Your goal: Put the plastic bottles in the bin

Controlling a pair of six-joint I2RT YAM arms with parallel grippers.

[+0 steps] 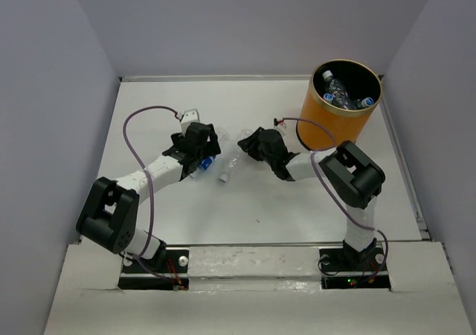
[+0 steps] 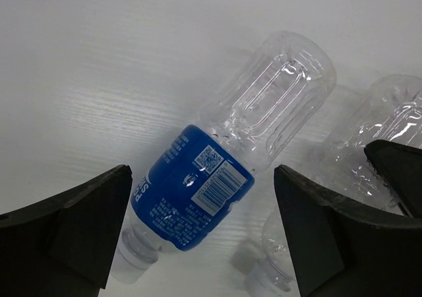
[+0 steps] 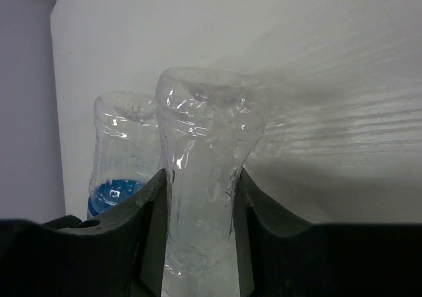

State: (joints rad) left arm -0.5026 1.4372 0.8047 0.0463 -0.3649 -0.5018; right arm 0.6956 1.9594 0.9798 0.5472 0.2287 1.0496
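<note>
1. Currently the right gripper [image 3: 201, 198] is clamped on a clear bottle [image 3: 204, 145], whose sides are pinched in. I cannot tell whether it is off the table [image 1: 149, 112].
2. Its long axis runs straight ahead of the fingers. The far end, probably the base, points away from the wrist.
3. The bin [image 1: 327, 123] stands behind this gripper, back past the wrist and beside the forearm. The right arm is nearer, so I expect to swing back and up over the rim.
4. The left gripper [image 2: 202, 198] is spread wide and holds nothing. The labelled bottle [image 2: 231, 158] lies directly beneath, between the fingers.
5. Its axis slants across the gap, cap wrist-side and base ahead. A wrist turn is probably needed first.
</note>
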